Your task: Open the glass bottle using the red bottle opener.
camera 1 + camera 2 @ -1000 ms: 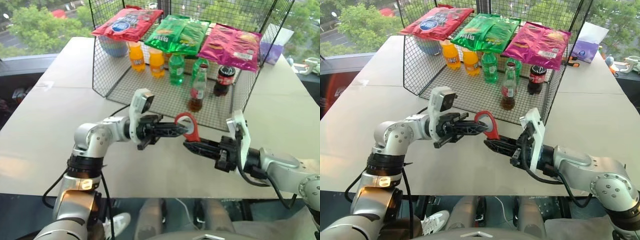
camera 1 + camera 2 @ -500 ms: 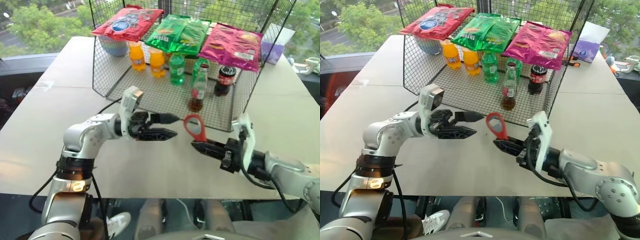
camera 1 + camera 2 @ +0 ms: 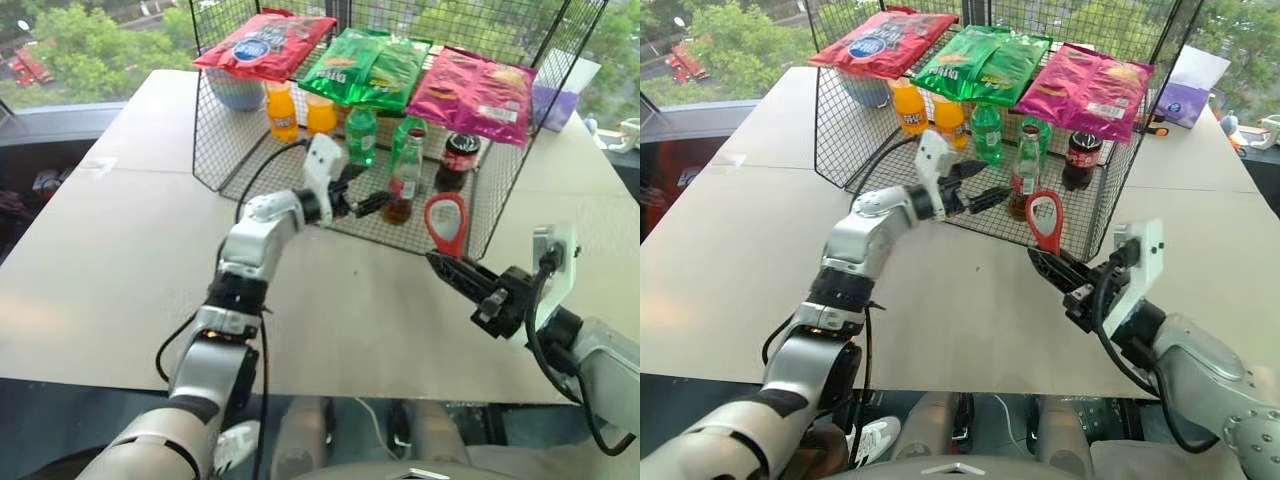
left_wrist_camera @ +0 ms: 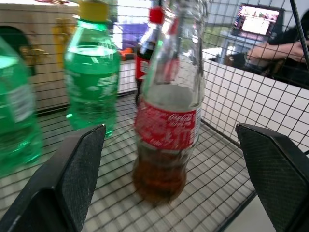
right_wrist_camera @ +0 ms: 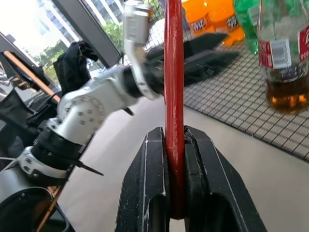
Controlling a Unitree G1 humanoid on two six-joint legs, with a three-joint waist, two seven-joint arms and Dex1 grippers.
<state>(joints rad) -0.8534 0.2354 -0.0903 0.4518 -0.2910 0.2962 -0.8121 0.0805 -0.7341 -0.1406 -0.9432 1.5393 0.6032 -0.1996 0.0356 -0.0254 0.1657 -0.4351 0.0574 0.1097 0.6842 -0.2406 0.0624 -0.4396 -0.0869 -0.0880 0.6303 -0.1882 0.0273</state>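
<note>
The glass bottle [image 3: 404,184] with brown liquid and a red-and-white label stands upright on the floor of the wire basket [image 3: 212,130]. My left gripper [image 3: 372,199] reaches level into the basket and is open. In the left wrist view its fingers [image 4: 72,179] stand wide on either side of the bottle [image 4: 166,121], short of it and not touching. My right gripper [image 3: 442,266] hovers over the table, right of the bottle and nearer to me, shut on the handle of the red bottle opener [image 3: 446,222]. The opener's ring head points up.
Red [image 3: 265,42], green [image 3: 365,68] and pink [image 3: 470,92] snack bags lie on top of the basket. Orange bottles [image 3: 283,112], green plastic bottles [image 3: 361,135] and a dark cola bottle [image 3: 459,158] crowd around the glass bottle. The pale table [image 3: 120,250] spreads to the left.
My left gripper let go of the opener's ring, opened and reached forward into the basket up to the bottle. My right gripper carried the opener to the right.
</note>
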